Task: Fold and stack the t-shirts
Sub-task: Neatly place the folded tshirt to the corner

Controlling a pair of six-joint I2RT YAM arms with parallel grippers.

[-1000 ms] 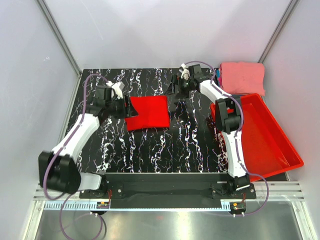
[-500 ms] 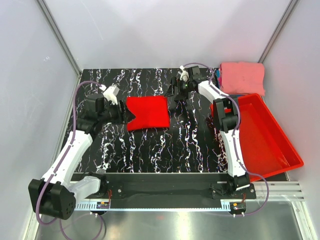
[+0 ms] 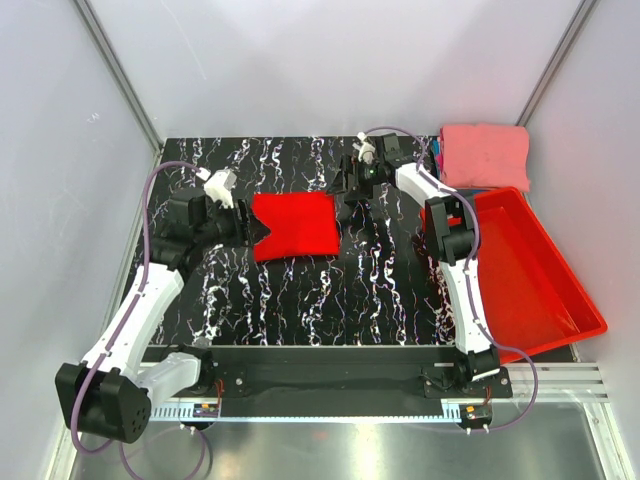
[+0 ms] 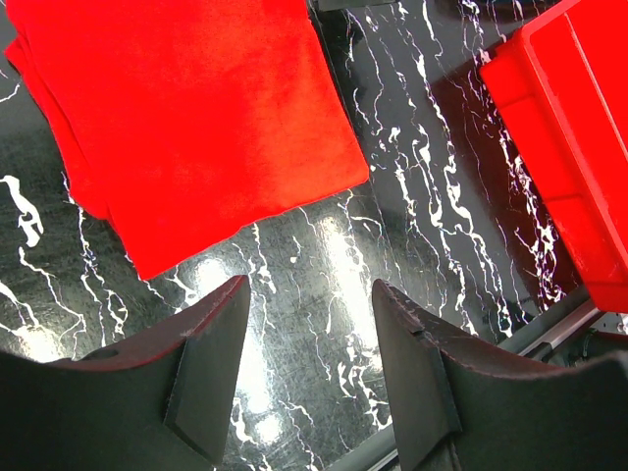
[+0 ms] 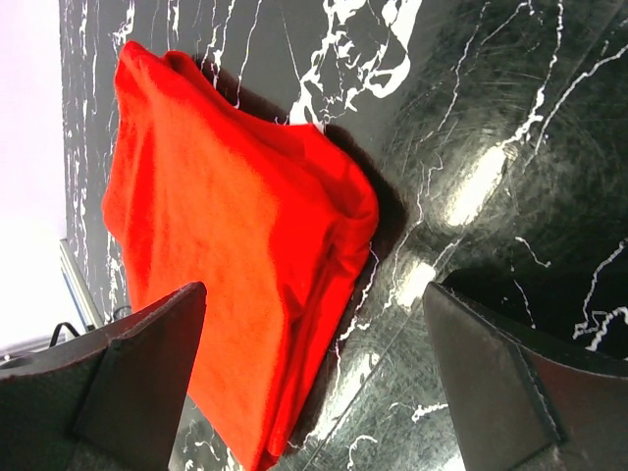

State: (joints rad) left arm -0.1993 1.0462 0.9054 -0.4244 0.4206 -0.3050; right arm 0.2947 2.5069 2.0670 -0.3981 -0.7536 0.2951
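Lying folded on table (image 3: pixel 300 290): red t-shirt (image 3: pixel 293 226), flat rectangle, centre frame; salmon t-shirt (image 3: pixel 485 155) upper right.
Jaws apart, empty: left pincer (image 4: pixel 309 294) partly, right pincer (image 5: pixel 314 294) wide.

Top external: I look steeply down from above and behind the arm bases, far off, taking in the whole table (image 3: pixel 330 300).
Left wrist: near, facing down past its own jaws onto the red t-shirt (image 4: pixel 196 118) and a red bin (image 4: pixel 579 128) corner.
Right wrist: near too, slanting across the table, jaws at both lower corners.
Shared: I find that t-shirt in all three; the bin in two.
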